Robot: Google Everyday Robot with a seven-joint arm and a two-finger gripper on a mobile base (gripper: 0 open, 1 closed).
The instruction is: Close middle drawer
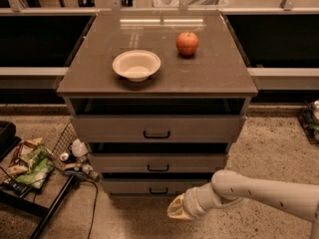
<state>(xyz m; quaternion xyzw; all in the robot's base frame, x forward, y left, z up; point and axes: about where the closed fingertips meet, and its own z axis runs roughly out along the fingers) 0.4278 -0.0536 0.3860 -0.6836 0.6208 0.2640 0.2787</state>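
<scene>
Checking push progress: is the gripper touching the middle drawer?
Apart. The camera view shows the gripper low, beneath the bottom drawer front, clear of the middle drawer.

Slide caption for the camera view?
Gripper hangs low in front of the cabinet, below the ajar middle drawer; bowl and apple on top.

Matt grey-brown middle drawer, glossy cabinet top — smooth plastic-looking tool low before it.

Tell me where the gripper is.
In the camera view the gripper sits just in front of the lowest drawer front, right of its handle, below the middle drawer.
</scene>
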